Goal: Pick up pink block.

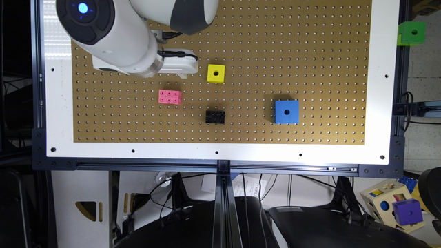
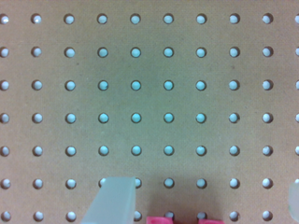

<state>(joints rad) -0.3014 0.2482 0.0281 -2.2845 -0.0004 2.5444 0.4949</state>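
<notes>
Pink block (image 1: 170, 96) is lying flat on the pegboard (image 1: 310, 41), left of the black brick (image 1: 215, 117) in the exterior view; it is looking light, rigid and smooth-sided, best pinched across its short width, while the gripper (image 2: 201, 205) is hovering nearby with jaws spread open

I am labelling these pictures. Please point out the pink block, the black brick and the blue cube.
pink block (image 1: 170, 96): exterior view, on the middle of its studded top.
black brick (image 1: 215, 116): exterior view, on the middle of its top.
blue cube (image 1: 291, 115): exterior view, on its top face beside the round hole.
</notes>
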